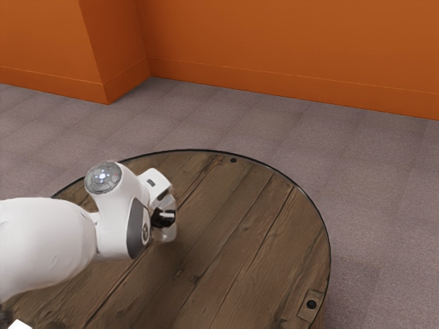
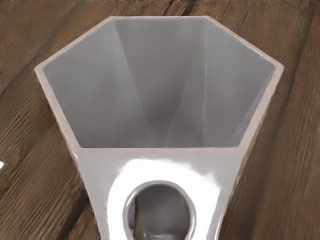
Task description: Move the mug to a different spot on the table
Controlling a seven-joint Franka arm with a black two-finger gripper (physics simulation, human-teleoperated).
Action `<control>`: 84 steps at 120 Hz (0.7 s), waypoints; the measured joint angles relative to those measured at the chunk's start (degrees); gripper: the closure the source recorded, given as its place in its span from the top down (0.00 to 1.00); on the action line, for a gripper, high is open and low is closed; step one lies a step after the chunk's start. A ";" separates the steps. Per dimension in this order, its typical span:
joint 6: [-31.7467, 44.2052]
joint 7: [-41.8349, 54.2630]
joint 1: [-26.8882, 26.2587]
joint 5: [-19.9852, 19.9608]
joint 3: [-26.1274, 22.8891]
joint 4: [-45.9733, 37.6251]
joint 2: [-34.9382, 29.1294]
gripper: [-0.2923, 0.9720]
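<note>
The gripper (image 1: 163, 218) is in the left middle of the exterior view, at the end of the big white arm (image 1: 62, 240). It sits right at the top of the mug (image 1: 169, 232). I cannot tell if the gripper is open or clamped on the mug, because the arm's thick end hides much of it and the parts are small and dark.

The mug is pale grey and looks a bit see-through. It is on the left part of the round wooden table (image 1: 274, 226), well away from the rim. Just a small bit of it peeks out under the gripper, so its shape is hard to make out there. I cannot tell if it stands on the wood or is lifted a little.

In the wrist view the mug (image 2: 150, 100) is right under the hand. It has six flat sides and nothing inside. Its handle (image 2: 160, 210) has a round hole and is cut off by the picture's edge. Brown planks of the table (image 2: 30, 150) show around it.
</note>
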 joint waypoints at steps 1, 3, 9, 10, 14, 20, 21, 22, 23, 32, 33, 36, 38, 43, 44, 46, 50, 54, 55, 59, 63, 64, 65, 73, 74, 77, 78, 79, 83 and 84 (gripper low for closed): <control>0.16 0.31 0.00 -0.62 -0.05 -0.01 -0.03 0.25; 0.45 0.91 0.00 -1.74 -0.13 -0.04 -0.07 0.25; 1.20 2.71 0.00 -4.32 -0.29 -0.14 -0.35 0.25; 1.31 3.01 0.00 -4.66 -0.32 -0.15 -0.40 0.25; 1.71 4.19 0.00 -5.82 -0.79 -0.29 -0.64 0.25; 2.22 5.89 0.01 -7.06 -1.94 -0.62 -1.74 0.25; 2.31 6.17 0.01 -7.23 -2.07 -0.69 -1.96 0.25; 2.38 6.46 0.01 -7.38 -2.17 -0.75 -2.15 0.25; 2.46 6.74 0.02 -7.52 -2.25 -0.84 -2.31 0.25; 3.10 9.14 0.07 -8.85 -2.63 -1.68 -3.06 0.25; 3.16 9.39 0.08 -8.98 -2.65 -1.76 -3.11 0.25; 3.32 10.12 0.08 -9.35 -2.68 -1.97 -3.26 0.25; 3.42 10.60 0.06 -9.67 -2.69 -2.14 -3.38 0.25; 3.63 11.88 0.03 -11.11 -2.75 -2.50 -3.67 0.25; 3.67 12.15 0.03 -11.51 -2.76 -2.54 -3.71 0.25; 3.74 12.75 0.02 -12.58 -2.77 -2.60 -3.78 0.25; 3.86 13.93 0.01 -14.44 -2.88 -2.65 -3.96 0.25; 3.96 15.04 0.01 -15.86 -2.97 -2.64 -4.14 0.25; 3.98 15.31 0.01 -16.16 -2.99 -2.62 -4.20 0.25; 4.07 16.35 0.01 -17.20 -3.05 -2.58 -4.41 0.25; 4.14 17.34 0.01 -18.12 -3.08 -2.56 -4.53 0.25; 4.15 17.58 0.01 -18.34 -3.10 -2.57 -4.56 0.25; 4.16 17.81 0.01 -18.55 -3.11 -2.56 -4.59 0.25; 4.26 19.59 0.02 -19.79 -3.19 -2.58 -4.73 0.25; 4.27 19.80 0.02 -19.91 -3.24 -2.58 -4.76 0.25; 4.29 20.41 0.03 -20.24 -3.39 -2.59 -4.83 0.25; 4.30 20.61 0.04 -20.35 -3.43 -2.60 -4.85 0.25; 4.31 20.80 0.04 -20.44 -3.48 -2.60 -4.86 0.25; 4.33 21.56 0.08 -20.98 -3.92 -2.64 -5.07 0.25; 4.34 21.74 0.10 -21.15 -4.08 -2.63 -5.16 0.25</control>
